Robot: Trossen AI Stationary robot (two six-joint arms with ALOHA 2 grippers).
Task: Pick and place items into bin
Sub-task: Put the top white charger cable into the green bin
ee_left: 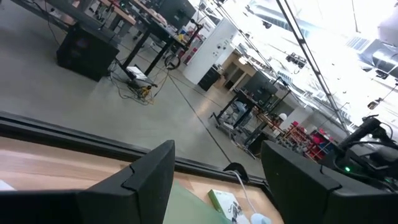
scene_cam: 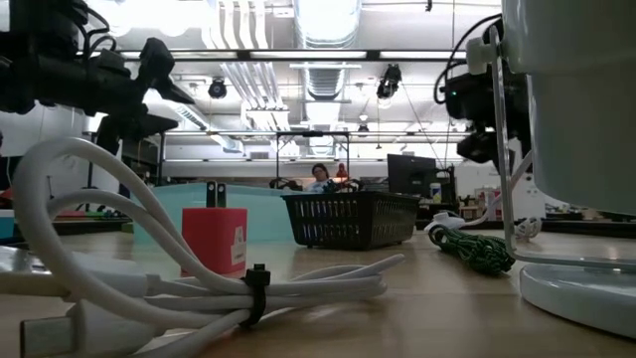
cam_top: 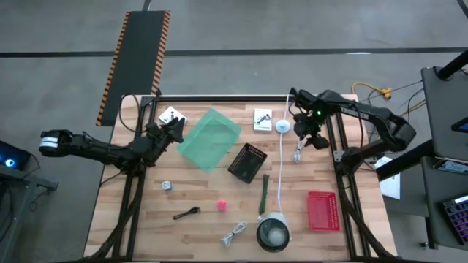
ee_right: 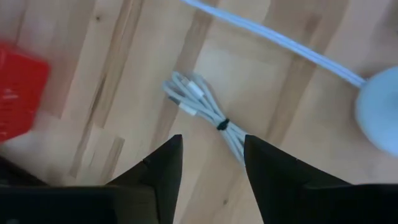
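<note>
My right gripper (cam_top: 307, 137) (ee_right: 213, 140) is open and hangs above a coiled silver-white cable (cam_top: 298, 152) (ee_right: 198, 102). That cable lies on the wood beside the long white cord (cam_top: 281, 168). Its tied end (ee_right: 222, 124) shows between my fingers, and I see no contact. My left gripper (cam_top: 178, 126) (ee_left: 217, 149) is open and raised near the table's far left. It is between a white card (cam_top: 172, 115) and the green bin (cam_top: 210, 139). On the near half lie a second coiled cable (cam_top: 234, 235), a pink plug-in charger, a brown utensil (cam_top: 186, 213), a metal piece (cam_top: 167, 185) and a bundle of dark green cord (cam_top: 264, 193).
A black mesh basket (cam_top: 247, 162) stands mid-table and a red basket (cam_top: 322, 210) at the near right. A white lamp-like device (cam_top: 273, 234) sits at the near edge. The cord's puck (cam_top: 283, 126) and another white card (cam_top: 262, 118) lie at the far edge.
</note>
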